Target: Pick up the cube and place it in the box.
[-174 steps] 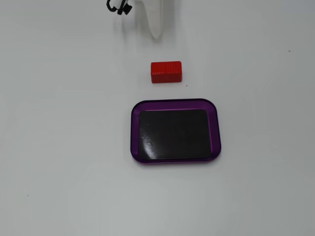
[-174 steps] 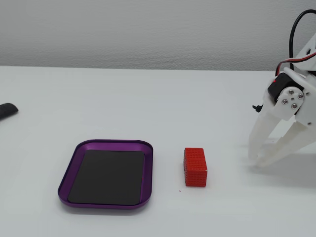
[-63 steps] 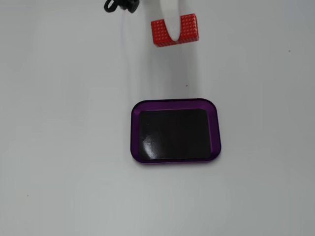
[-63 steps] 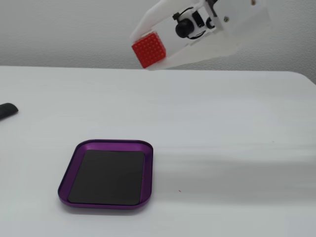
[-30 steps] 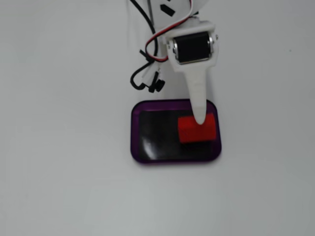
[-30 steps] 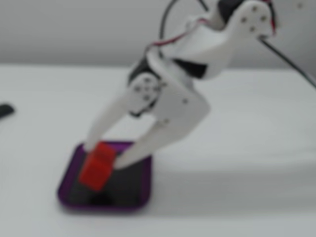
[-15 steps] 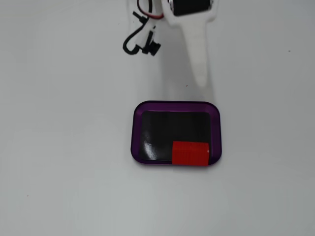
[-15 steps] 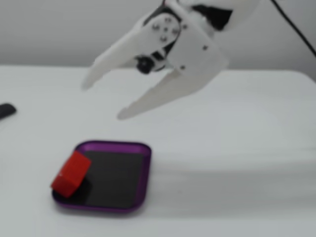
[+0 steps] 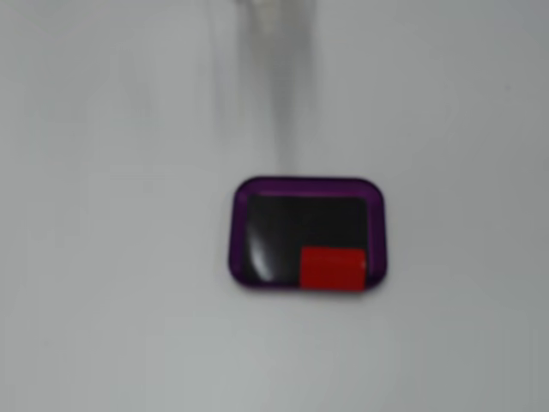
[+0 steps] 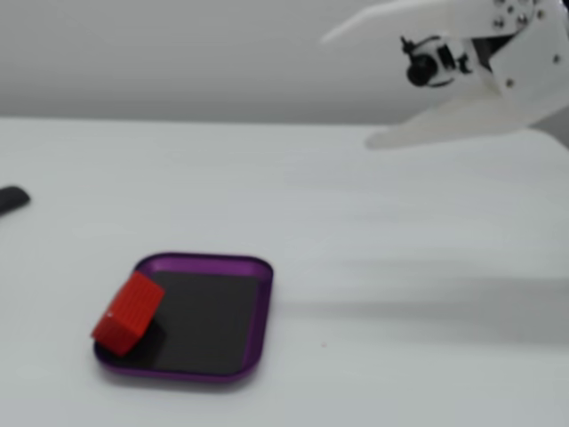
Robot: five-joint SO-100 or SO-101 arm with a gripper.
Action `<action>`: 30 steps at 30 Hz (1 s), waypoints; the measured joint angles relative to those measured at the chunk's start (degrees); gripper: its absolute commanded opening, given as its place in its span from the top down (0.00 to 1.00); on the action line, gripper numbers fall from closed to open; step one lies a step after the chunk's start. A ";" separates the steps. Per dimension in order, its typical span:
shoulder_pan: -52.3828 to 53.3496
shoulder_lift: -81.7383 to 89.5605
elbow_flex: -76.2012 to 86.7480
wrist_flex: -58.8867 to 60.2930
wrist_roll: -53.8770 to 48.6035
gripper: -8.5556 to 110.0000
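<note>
**Cube in the box, pincer up and empty**

The gripper (image 10: 347,89) hangs high at the upper right of the side-on fixed view, its two white fingers (image 10: 436,124) splayed wide apart, nothing between them. The tips point left, out over the table (image 10: 400,267), well above the surface. Behind them sit the wrist and a small dark motor hub; the rest of the arm runs off the right edge. In the top-down fixed view only a pale, blurred streak near the top edge hints at the arm, so that view says nothing about the fingers.

From the pincer, go down and left, and well apart: there sits the box (image 10: 258,311), purple rim, glossy black floor. The cube (image 10: 127,313) is inside it, at the far end from the gripper. It looks tilted, one edge seemingly riding up on the rim rather than flat on the floor. In the top-down view the cube (image 9: 332,268) fills the lower right corner of the box (image 9: 238,232), long side running along the box's long edge, touching or overlapping the rim there.

My read: the placing is done, with only the retreat left. The one worry is that tilt; the cube may be propped on the rim.

A dark object (image 10: 12,199) lies at the left edge, well clear.
</note>
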 measured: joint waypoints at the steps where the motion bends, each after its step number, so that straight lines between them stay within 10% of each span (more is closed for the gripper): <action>1: 0.44 3.43 2.90 1.05 0.00 0.71; 30: 1.41 10.99 20.65 23.64 7.12 0.93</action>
